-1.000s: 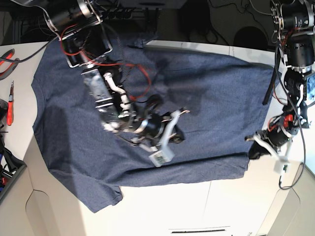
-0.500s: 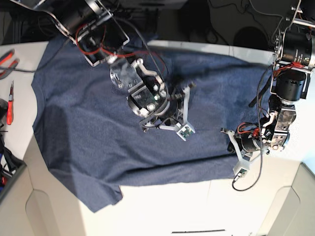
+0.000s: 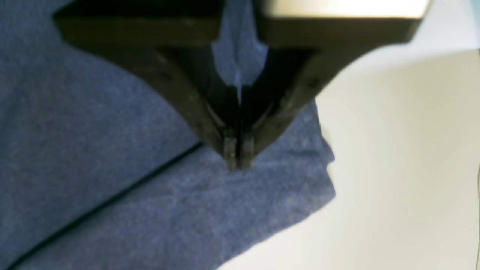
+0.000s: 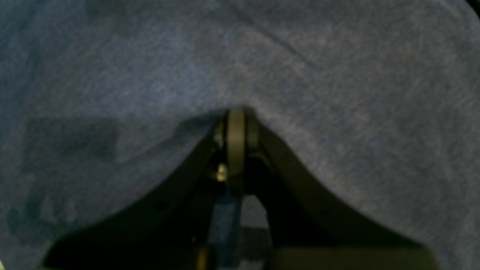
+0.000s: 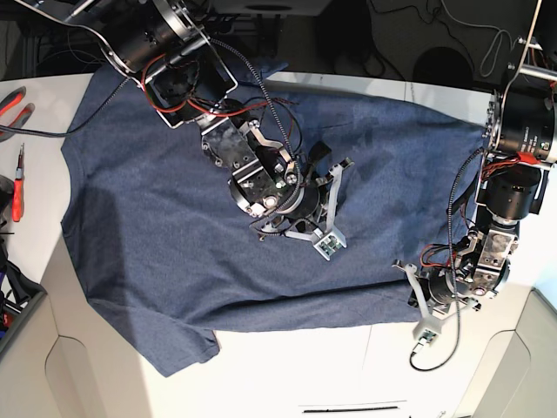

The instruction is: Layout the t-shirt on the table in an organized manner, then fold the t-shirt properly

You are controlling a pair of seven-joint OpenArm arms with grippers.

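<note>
The dark navy t-shirt (image 5: 174, 218) lies spread flat on the white table (image 5: 287, 366), plain side up with no lettering showing. My left gripper (image 5: 416, 294) is shut on the t-shirt's near right corner. In the left wrist view its tips (image 3: 237, 157) close on the fabric (image 3: 112, 131) where a fold line ends, beside bare table (image 3: 405, 150). My right gripper (image 5: 335, 205) is shut over the middle of the t-shirt. In the right wrist view its tips (image 4: 236, 112) press against the fabric (image 4: 356, 93), and I see no cloth between them.
Red-handled tools (image 5: 16, 187) lie on the table's left edge. Rounded cut-outs (image 5: 61, 374) and a dark slot (image 5: 348, 407) mark the near edge. Cables and dark gear (image 5: 409, 35) sit behind the table.
My right gripper moved down onto the shirt's middle. My left gripper moved inward and down with the shirt's corner. The folded strip along the near edge is still there.
</note>
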